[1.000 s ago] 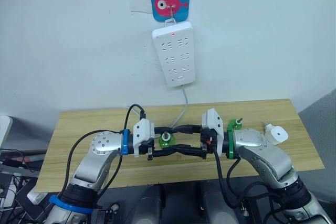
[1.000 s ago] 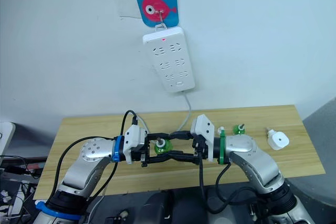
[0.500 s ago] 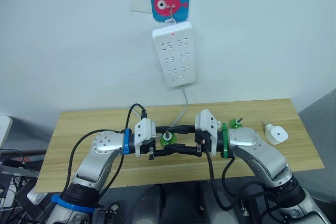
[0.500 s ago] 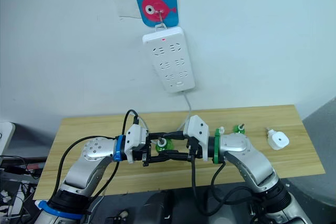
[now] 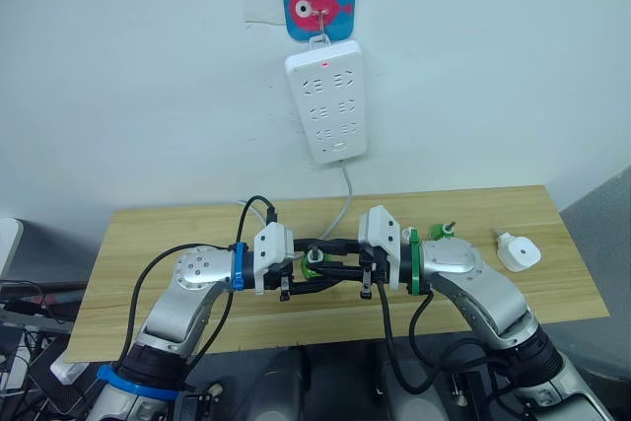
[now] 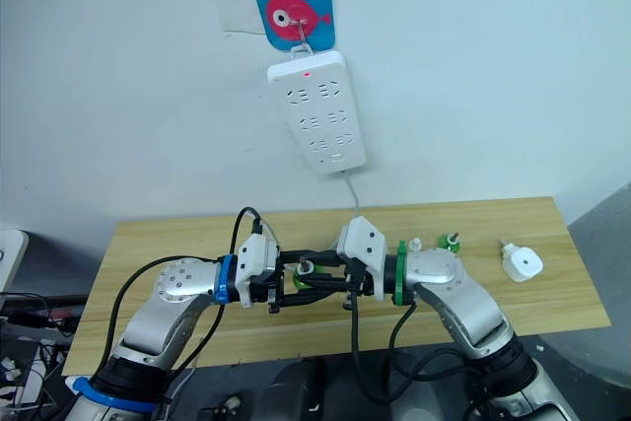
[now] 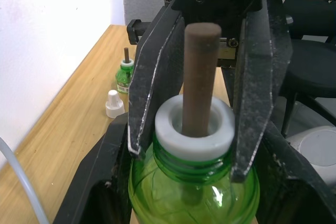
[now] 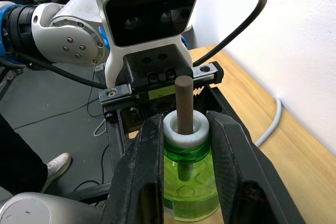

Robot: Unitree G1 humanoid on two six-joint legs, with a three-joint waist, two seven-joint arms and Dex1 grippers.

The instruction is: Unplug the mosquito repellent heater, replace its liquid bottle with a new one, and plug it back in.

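We judge the task to be about midway. The heater (image 5: pixel 517 251) is already out of the power strip (image 5: pixel 326 102), which hangs on the wall with its sockets bare, and it lies on the table (image 5: pixel 148 234) near the right edge, well apart from both arms. A second green bottle (image 7: pixel 124 74) with its brown wick stands on the table beside a small white cap (image 7: pixel 113 104); we cannot tell for certain which bottle is the used one and which the new. Still left, as far as we can see: fit a bottle into the heater and plug the heater back into the strip.

Both arms meet over the middle of the table around one green bottle (image 8: pixel 190 167). The left gripper (image 5: pixel 309 270) has its two black fingers closed against the bottle's body. The right gripper (image 5: pixel 336 261) has its fingers (image 8: pixel 143 159) closed on either side of the white collar (image 8: pixel 184 128) and the threaded neck below it, so we take both to be gripping the same bottle. The brown wick (image 7: pixel 200 72) stands up bare between the fingers, with no cap on it.
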